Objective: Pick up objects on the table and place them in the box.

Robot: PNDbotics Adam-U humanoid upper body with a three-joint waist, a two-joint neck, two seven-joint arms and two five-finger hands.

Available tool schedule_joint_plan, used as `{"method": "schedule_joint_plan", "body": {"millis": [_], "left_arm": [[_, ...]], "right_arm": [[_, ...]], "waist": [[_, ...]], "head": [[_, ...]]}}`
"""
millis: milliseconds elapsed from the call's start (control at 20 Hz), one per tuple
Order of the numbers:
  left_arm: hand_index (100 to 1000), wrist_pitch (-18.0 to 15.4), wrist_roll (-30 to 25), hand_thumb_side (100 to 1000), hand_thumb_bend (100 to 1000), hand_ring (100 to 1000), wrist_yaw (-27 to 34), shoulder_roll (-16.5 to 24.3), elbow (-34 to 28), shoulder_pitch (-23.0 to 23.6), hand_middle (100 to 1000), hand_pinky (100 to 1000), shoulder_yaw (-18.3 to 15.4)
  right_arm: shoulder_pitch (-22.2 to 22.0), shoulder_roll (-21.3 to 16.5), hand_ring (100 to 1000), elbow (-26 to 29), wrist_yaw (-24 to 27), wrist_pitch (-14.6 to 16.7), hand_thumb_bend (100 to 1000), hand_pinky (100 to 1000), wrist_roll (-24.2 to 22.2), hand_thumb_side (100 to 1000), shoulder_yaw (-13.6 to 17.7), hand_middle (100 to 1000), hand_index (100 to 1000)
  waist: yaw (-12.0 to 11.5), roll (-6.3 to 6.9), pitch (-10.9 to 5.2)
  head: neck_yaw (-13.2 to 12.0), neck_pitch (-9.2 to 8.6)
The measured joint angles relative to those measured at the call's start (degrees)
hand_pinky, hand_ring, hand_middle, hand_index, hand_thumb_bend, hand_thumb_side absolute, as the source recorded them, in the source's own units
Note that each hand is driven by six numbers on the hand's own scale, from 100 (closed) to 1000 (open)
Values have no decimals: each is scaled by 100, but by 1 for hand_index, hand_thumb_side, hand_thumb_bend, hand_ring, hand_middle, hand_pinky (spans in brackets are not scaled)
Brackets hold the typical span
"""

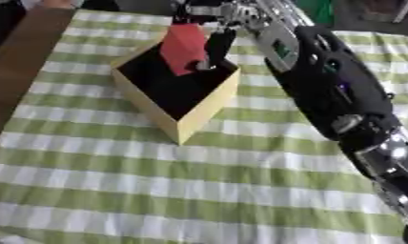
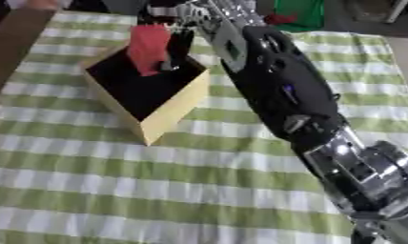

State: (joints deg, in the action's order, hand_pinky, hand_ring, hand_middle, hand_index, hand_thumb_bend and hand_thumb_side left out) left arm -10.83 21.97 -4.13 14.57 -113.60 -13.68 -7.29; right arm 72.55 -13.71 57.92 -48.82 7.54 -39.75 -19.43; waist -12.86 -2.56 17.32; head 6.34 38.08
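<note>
A square box (image 1: 203, 110) with pale yellow walls and a black inside stands on the green-and-white checked cloth, upper left of centre. My right arm reaches in from the lower right across the table to the box's far side. My right hand (image 1: 214, 29) hangs over the box's far corner with its fingers (image 1: 217, 47) curled round a red object (image 1: 184, 47). The red object is upright, its lower end above the box opening. My left hand shows in neither view.
The checked cloth (image 1: 157, 190) stretches wide in front of the box. A brown table edge (image 1: 20, 62) runs along the left. Something green (image 2: 300, 12) and a small red thing (image 2: 280, 19) lie past the table's far edge.
</note>
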Motion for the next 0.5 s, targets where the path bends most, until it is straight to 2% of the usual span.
{"method": "schedule_joint_plan", "body": {"millis": [50, 150, 250, 300, 500], "left_arm": [[778, 1, -1, 157, 100, 519, 0, 0, 0, -1, 523, 1000, 0], [778, 3, -3, 158, 100, 519, 2, -1, 0, -4, 522, 1000, 0], [778, 4, -4, 158, 100, 519, 3, -2, 0, -5, 522, 1000, 0], [778, 5, -5, 159, 100, 518, 4, -2, 0, -7, 521, 1000, 0], [777, 16, -15, 161, 100, 517, 9, -22, 0, -22, 520, 1000, 0]], "right_arm": [[0, 10, 813, 0, -4, 50, 316, 869, -50, 100, -2, 751, 942], [2, 31, 832, 0, -45, 134, 398, 885, -134, 100, -4, 777, 956], [9, 35, 836, 0, -164, 199, 423, 889, -184, 100, -11, 781, 954], [13, 35, 844, 0, -241, 231, 488, 897, -187, 143, -18, 792, 956], [77, 35, 859, -1, -567, 319, 560, 913, -115, 207, -35, 817, 963]], "waist": [[0, 0, 0], [-1, -4, 4], [-6, -10, 6], [-10, -14, 6], [-25, -41, 13]], "head": [[2, -2], [3, -20], [3, -28], [3, -41], [4, -48]]}}
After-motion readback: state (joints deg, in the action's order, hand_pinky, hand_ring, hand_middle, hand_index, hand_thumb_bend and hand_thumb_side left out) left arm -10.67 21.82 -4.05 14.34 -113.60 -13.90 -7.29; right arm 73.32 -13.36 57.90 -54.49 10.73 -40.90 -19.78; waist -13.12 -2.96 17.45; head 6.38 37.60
